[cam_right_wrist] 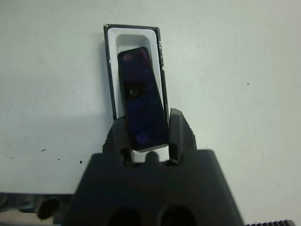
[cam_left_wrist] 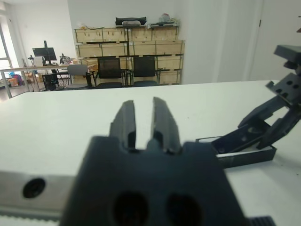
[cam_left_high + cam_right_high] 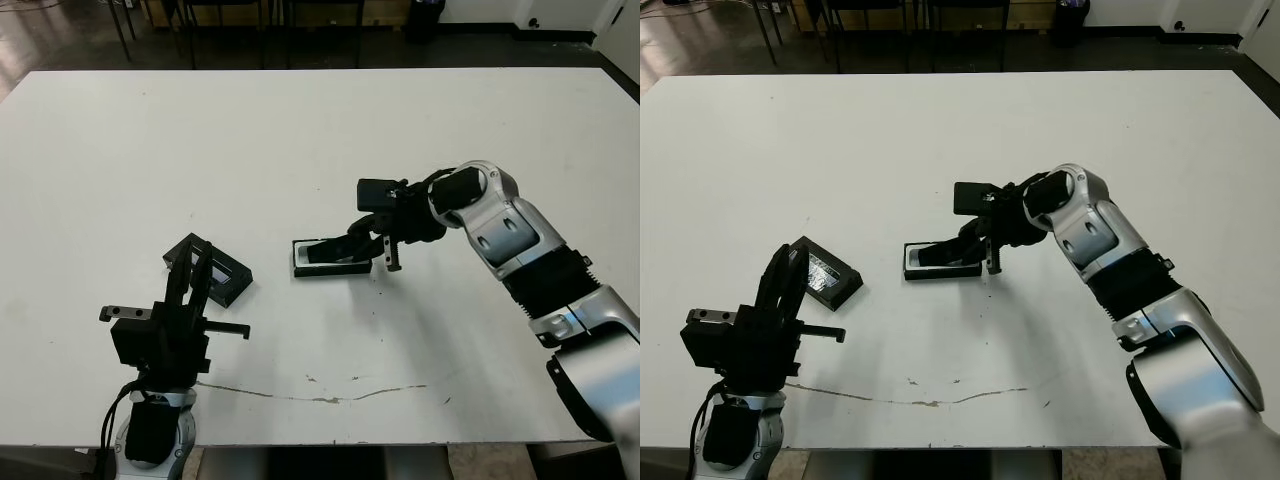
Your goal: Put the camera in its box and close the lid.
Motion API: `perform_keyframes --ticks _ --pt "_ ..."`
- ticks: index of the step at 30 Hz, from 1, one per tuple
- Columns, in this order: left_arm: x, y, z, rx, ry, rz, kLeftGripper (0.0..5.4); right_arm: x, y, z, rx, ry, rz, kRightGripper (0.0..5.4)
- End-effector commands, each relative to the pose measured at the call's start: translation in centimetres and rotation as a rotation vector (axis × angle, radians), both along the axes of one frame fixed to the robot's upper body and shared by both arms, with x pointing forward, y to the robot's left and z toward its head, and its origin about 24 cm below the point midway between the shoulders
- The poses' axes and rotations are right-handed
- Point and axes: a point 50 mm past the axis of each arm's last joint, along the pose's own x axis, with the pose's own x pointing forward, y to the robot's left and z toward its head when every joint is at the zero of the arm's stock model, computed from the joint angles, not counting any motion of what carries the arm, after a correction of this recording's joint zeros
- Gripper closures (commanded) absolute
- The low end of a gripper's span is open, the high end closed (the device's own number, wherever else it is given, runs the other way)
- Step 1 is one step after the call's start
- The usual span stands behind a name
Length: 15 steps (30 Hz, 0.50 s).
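The box (image 3: 333, 266) sits on the white table (image 3: 300, 150), near the middle, and everything else is easy to find from it. It is a small flat black tray with a white inside. The camera (image 1: 141, 117), a thin black bar with a shiny dark face, is partly in the box. Its far end dips down into the white inside, and its near end is tipped up above the box's near edge. It lies a bit crooked in the tray, leaning toward one long wall. The right gripper (image 1: 147, 133) is clamped on the camera, with one black finger on each long side of the raised end. The right arm (image 3: 500, 235) reaches in to the box from the right side of the table. The lid (image 3: 215, 270) lies on the table to the left of the box, well apart from it. It is a black cover with a shiny window. The left gripper (image 3: 196, 272) is held nearly level right in front of the lid, so part of the lid is hidden behind it. The left gripper's two fingers (image 2: 123, 125) are close together with only a thin gap between them, and they hold nothing. From the left wrist view you can see the box and the right gripper over it, farther along the table.
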Motion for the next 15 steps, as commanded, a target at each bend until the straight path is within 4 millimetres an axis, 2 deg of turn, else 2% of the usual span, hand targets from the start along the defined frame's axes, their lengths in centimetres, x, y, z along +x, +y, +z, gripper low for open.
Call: perform_keyframes --ticks 1,15 --pt "-0.3 0.1 -0.6 0.001 0.046 0.016 5.40 -0.2 0.3 -1.0 -0.037 0.061 0.002 5.30" --pt "-0.5 -0.1 -0.8 0.003 0.035 0.019 5.40 0.1 1.9 -1.3 -0.052 0.124 0.035 5.30"
